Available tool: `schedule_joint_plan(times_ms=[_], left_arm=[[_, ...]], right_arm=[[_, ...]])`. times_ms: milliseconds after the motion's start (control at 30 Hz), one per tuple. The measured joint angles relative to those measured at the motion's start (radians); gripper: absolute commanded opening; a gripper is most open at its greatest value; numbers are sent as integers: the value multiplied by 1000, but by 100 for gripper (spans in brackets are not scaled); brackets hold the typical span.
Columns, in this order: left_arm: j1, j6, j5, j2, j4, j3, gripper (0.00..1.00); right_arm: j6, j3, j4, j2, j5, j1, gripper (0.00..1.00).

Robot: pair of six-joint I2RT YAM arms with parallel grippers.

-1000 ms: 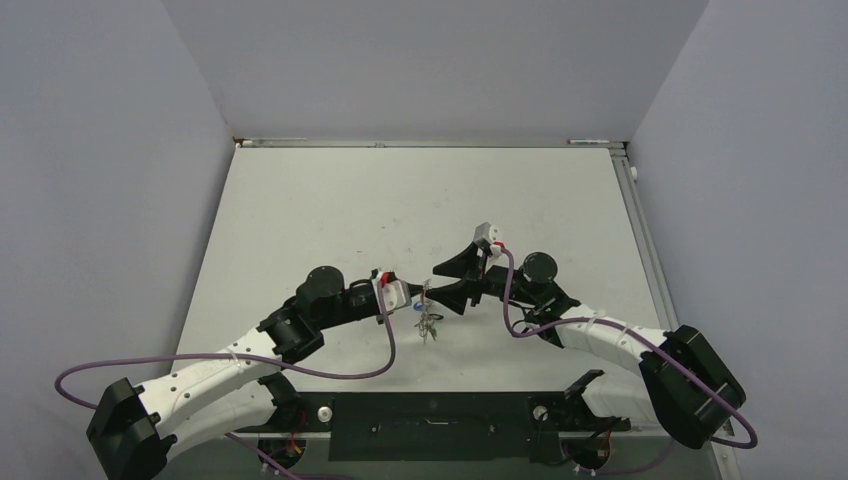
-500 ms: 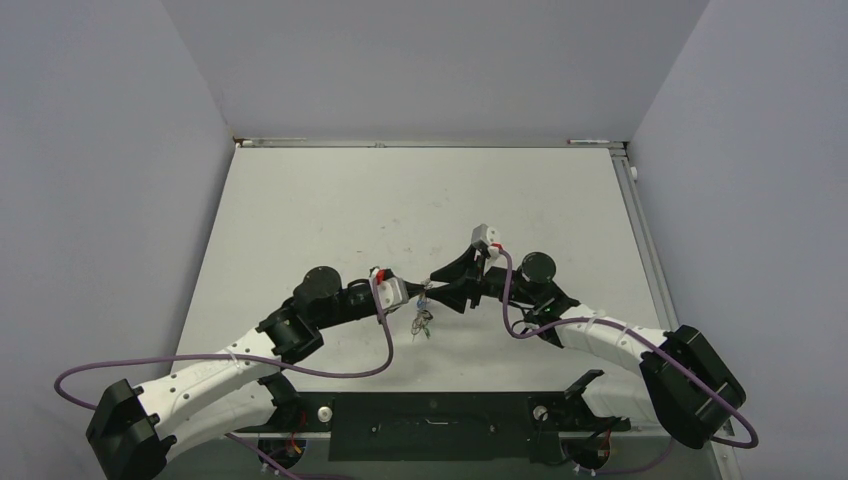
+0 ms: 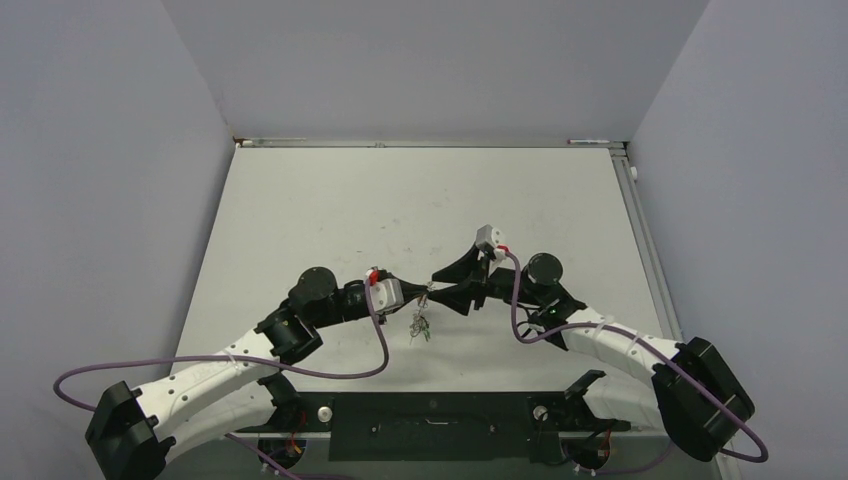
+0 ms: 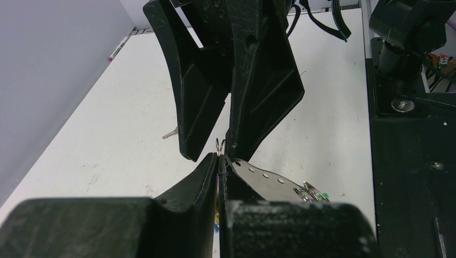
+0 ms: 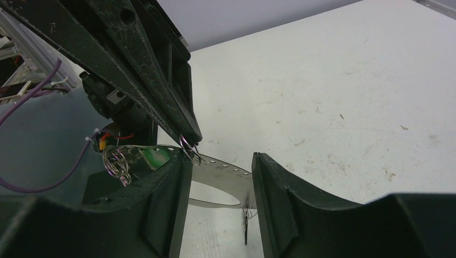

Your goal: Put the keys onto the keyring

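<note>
Left fingers (image 4: 188, 189) are pinched fully shut, and a small wire ring (image 5: 187, 145) sticks out from between their tips, resting against the top edge of the keyring (image 5: 228, 171). Seen close, the keyring is a flat silver band with a row of small holes, curving round into an oval loop, and it is raised above the table (image 3: 330, 200). The right fingers (image 5: 164, 215) meet it from the opposite side, tip to tip with the left ones. They stand partly apart, and the band crosses the gap between them and reaches the inner face of one finger. Whether they press on the keyring I cannot tell, since the other finger hides that stretch of it. Further along the keyring from the wire ring, on the left arm's side, a cluster of thin split rings (image 5: 117, 161) sits on the band beside a green key head (image 5: 156, 157). From above, the keys (image 3: 421, 327) show as a small bunch dangling just below the keyring, between the two wrists. Through the slit under the left fingers a speck of blue and yellow (image 4: 216, 221) shows beneath the keyring. A thin dark piece (image 5: 246, 228) hangs under the keyring by the right fingers, too small to name
</note>
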Motion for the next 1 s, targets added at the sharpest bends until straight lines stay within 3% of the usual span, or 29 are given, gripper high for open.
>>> schedule_joint_plan(times_ms=[367, 533, 767, 1000], left_arm=[[0, -35, 64, -5, 54, -7, 0], [-2, -76, 91, -5, 97, -26, 0], [3, -100, 95, -11, 119, -30, 0], [3, -106, 95, -28, 143, -32, 0]], right_arm=[[-23, 2, -37, -84, -10, 27, 60], [-47, 25, -75, -121, -11, 39, 42], [-79, 44, -137, -144, 5, 47, 54], [-109, 44, -188, -209, 66, 47, 54]])
